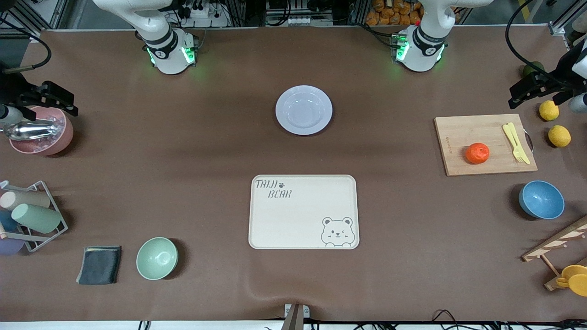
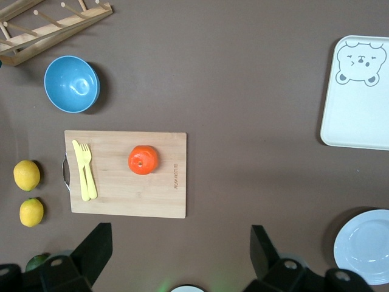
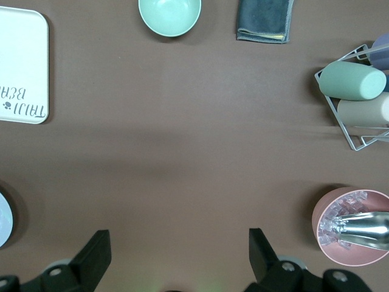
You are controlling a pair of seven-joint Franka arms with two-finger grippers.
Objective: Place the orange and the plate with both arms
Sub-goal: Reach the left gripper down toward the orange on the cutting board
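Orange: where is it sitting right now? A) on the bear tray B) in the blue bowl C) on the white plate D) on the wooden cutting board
D: the orange rests on the wooden cutting board beside the yellow cutlery, toward the left arm's end of the table; the plate holds nothing.

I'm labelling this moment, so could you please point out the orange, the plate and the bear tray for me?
orange (image 1: 477, 153): front view, middle of the fruit.
plate (image 1: 304, 110): front view, centre of its well.
tray (image 1: 298, 220): front view, bare middle of its surface.
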